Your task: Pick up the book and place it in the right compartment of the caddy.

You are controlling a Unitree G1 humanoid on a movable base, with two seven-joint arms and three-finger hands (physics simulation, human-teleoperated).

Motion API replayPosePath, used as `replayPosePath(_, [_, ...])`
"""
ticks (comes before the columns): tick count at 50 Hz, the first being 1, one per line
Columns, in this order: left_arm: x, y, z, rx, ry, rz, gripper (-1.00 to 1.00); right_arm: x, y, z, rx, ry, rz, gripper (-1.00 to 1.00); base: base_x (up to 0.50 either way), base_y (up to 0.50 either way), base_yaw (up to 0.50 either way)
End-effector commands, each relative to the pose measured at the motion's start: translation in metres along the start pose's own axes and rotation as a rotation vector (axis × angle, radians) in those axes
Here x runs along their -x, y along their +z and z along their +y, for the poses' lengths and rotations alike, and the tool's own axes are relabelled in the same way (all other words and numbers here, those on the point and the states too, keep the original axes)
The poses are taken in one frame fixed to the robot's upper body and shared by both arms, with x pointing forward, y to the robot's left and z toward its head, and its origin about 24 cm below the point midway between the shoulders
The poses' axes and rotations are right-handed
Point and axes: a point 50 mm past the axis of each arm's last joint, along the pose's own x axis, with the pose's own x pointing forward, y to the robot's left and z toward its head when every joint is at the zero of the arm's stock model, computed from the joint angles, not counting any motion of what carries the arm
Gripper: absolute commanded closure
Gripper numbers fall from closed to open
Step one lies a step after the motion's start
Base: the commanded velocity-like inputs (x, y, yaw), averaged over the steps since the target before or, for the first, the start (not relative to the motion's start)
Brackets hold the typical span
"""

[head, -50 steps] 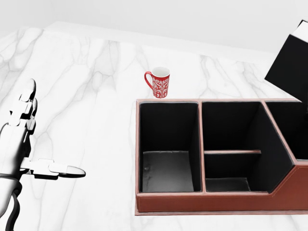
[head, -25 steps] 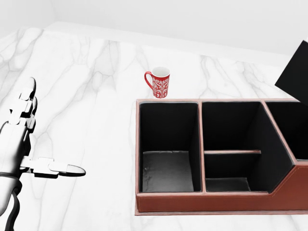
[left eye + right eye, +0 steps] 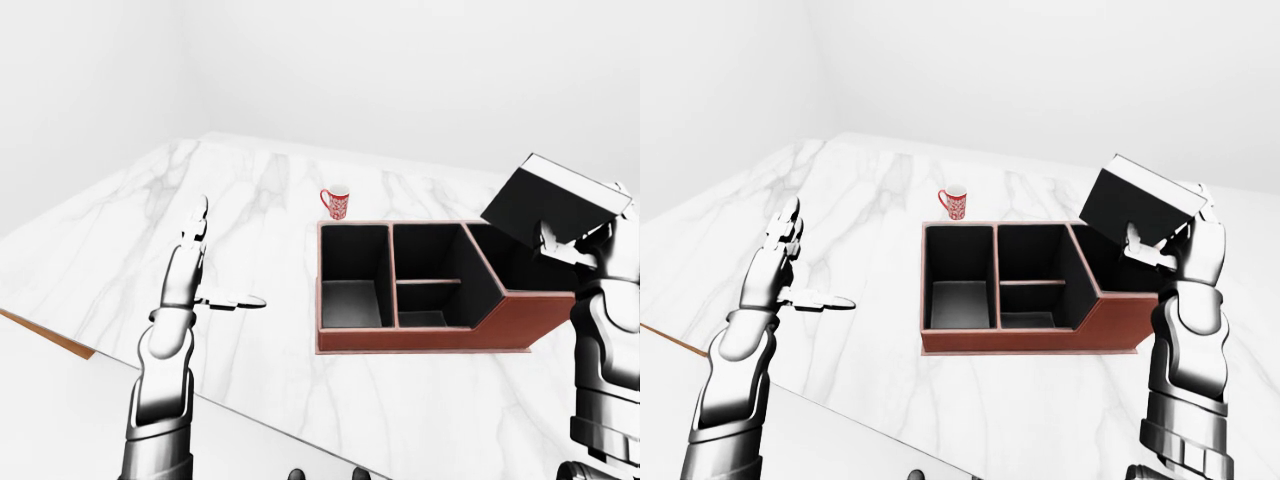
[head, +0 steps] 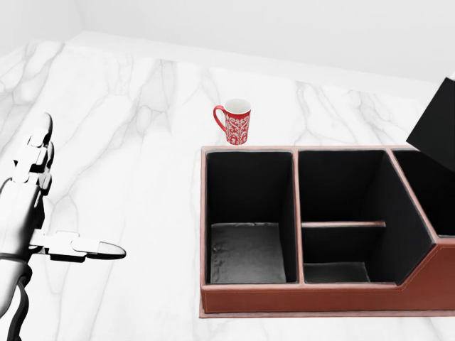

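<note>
Right-eye view: book [image 3: 1137,207] tilted, long axis sloping down-right.

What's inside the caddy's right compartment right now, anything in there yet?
Nothing visible in it yet. The right hand holds the black book tilted above the caddy, covering part of that right compartment; its floor can't be seen. The other compartments look empty.

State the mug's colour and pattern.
The mug is red with a white ornamental pattern and white inside, clearest in the head view.
</note>
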Motion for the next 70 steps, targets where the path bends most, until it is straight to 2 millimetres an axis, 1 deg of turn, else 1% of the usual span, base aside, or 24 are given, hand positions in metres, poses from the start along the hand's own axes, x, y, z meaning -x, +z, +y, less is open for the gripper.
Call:
replayPosePath(1, [0.001,-0.001,-0.001,0.005,-0.013,0.003,-1.00,0.001,0.004,-0.004,-0.009,-0.023,-0.016,1.00,0.00,0.00,0.00])
replayPosePath(4, [0.001,0.001,-0.001,0.003,-0.014,-0.004,-1.00,0.001,0.002,-0.004,-0.009,-0.025,-0.010,1.00,0.00,0.00,0.00])
replayPosePath(9, [0.001,-0.002,-0.002,0.007,-0.014,0.006,-1.00,0.000,-0.001,-0.008,-0.009,-0.034,0.004,1.00,0.00,0.00,0.00])
replayPosePath(13, [0.002,0.007,-0.001,-0.005,-0.015,-0.030,-1.00,0.000,-0.004,-0.009,-0.006,-0.038,0.020,1.00,0.00,0.00,0.00])
replayPosePath(18, [0.002,0.008,0.000,-0.007,-0.015,-0.032,-1.00,0.000,-0.015,-0.009,-0.010,-0.042,0.064,1.00,0.00,0.00,0.00])
replayPosePath(21, [0.002,0.006,-0.001,-0.007,-0.018,-0.024,-1.00,0.001,-0.017,-0.009,-0.011,-0.042,0.073,1.00,0.00,0.00,0.00])
replayPosePath(22, [0.001,0.002,-0.001,-0.002,-0.016,-0.007,-1.00,0.001,-0.016,-0.010,-0.011,-0.043,0.071,1.00,0.00,0.00,0.00])
replayPosePath(25, [0.001,0.001,-0.001,0.000,-0.016,-0.002,-1.00,0.001,-0.013,-0.010,-0.011,-0.044,0.057,1.00,0.00,0.00,0.00])
replayPosePath(30, [0.000,-0.001,-0.002,0.001,-0.016,0.003,-1.00,0.001,-0.014,-0.009,-0.011,-0.043,0.062,1.00,0.00,0.00,0.00])
replayPosePath(33, [0.000,0.002,0.000,-0.002,-0.014,-0.008,-1.00,0.001,-0.017,-0.009,-0.010,-0.042,0.076,1.00,0.00,0.00,0.00])
replayPosePath(37, [0.000,0.000,-0.001,0.000,-0.013,0.000,-1.00,0.001,-0.018,-0.009,-0.008,-0.043,0.081,1.00,0.00,0.00,0.00])
replayPosePath(39, [0.001,0.004,-0.001,-0.004,-0.014,-0.017,-1.00,0.001,-0.019,-0.010,-0.008,-0.043,0.084,1.00,0.00,0.00,0.00])
replayPosePath(51, [0.000,-0.001,-0.002,-0.002,-0.014,0.005,-1.00,-0.001,-0.027,-0.009,0.000,-0.045,0.122,1.00,0.00,0.00,0.00])
replayPosePath(56, [0.000,0.003,-0.001,-0.005,-0.015,-0.010,-1.00,-0.001,-0.029,-0.010,0.002,-0.047,0.129,1.00,0.00,0.00,0.00])
replayPosePath(63, [0.001,0.001,-0.002,-0.004,-0.016,-0.003,-1.00,-0.001,-0.038,-0.011,0.007,-0.052,0.173,1.00,0.00,0.00,0.00])
replayPosePath(70, [0.001,-0.001,-0.003,-0.003,-0.018,0.005,-1.00,-0.003,-0.039,-0.013,0.011,-0.058,0.181,1.00,0.00,0.00,0.00])
